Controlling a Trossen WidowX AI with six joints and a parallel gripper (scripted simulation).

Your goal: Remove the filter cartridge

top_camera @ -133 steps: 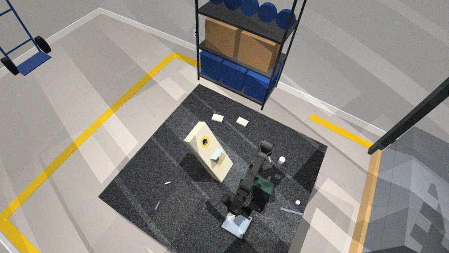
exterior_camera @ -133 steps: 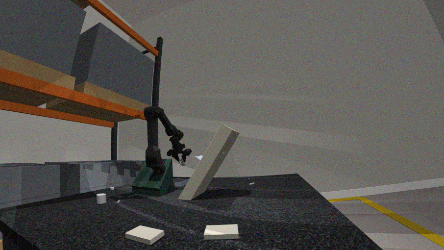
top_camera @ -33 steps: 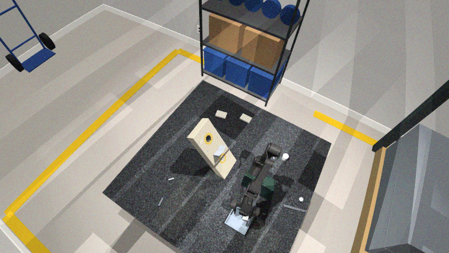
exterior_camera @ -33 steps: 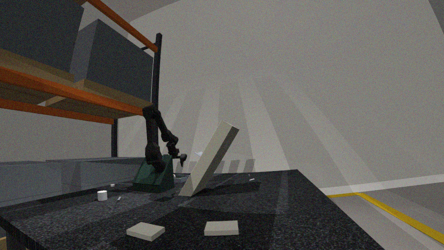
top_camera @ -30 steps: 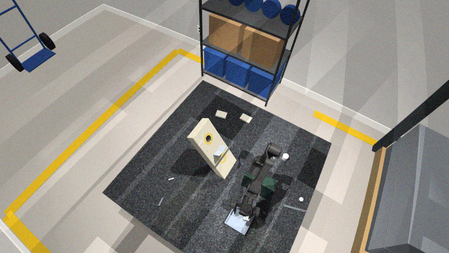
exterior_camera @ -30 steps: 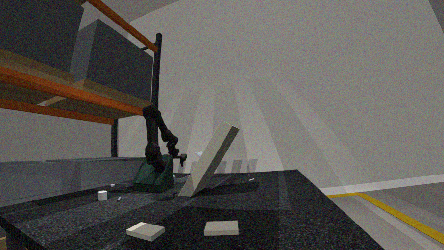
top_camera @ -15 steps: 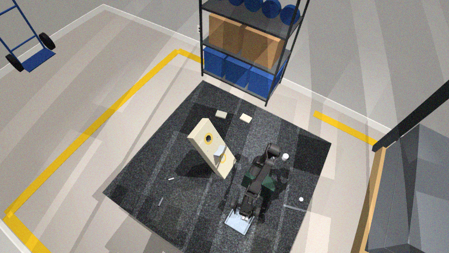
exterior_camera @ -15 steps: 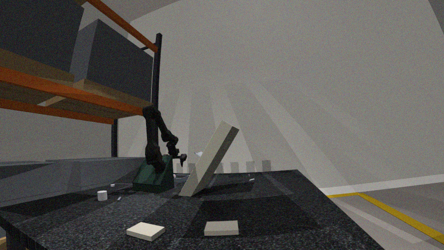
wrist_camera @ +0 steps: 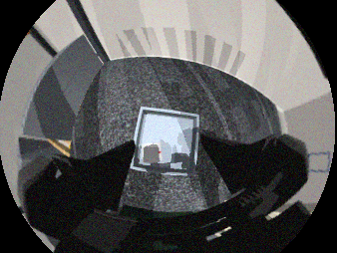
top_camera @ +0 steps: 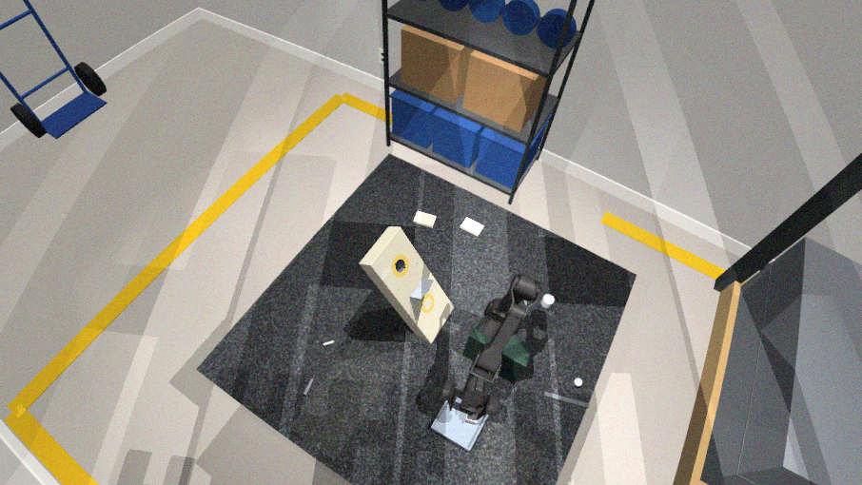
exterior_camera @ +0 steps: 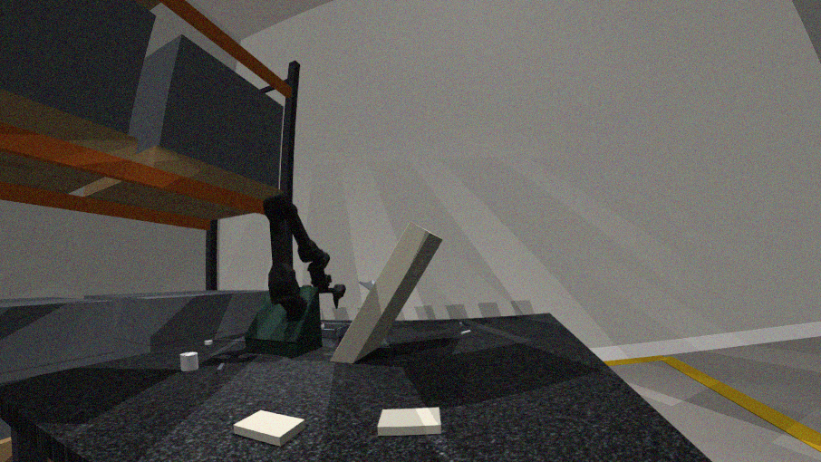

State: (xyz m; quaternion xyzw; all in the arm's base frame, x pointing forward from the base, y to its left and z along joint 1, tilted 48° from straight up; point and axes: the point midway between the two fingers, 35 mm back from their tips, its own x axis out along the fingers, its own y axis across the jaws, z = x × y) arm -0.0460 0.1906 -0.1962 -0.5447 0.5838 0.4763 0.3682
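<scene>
Seemingly, the small grey cartridge (wrist_camera: 152, 154) lies on the tray (top_camera: 447, 431) floor beneath the wide-open, empty end effector (top_camera: 467, 412); it looks rigid, light and smooth-rimmed, best gripped through its two face slots.

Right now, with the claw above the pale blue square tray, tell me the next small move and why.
Probably raise the open black claw straight up, clear of the pale blue square tray. Its fingers stand wide with nothing between them. In the wrist view a dark shape lies on the tray floor, likely the cartridge. The upper yellow-ringed socket in the tilted cream panel looks hollow.
</scene>
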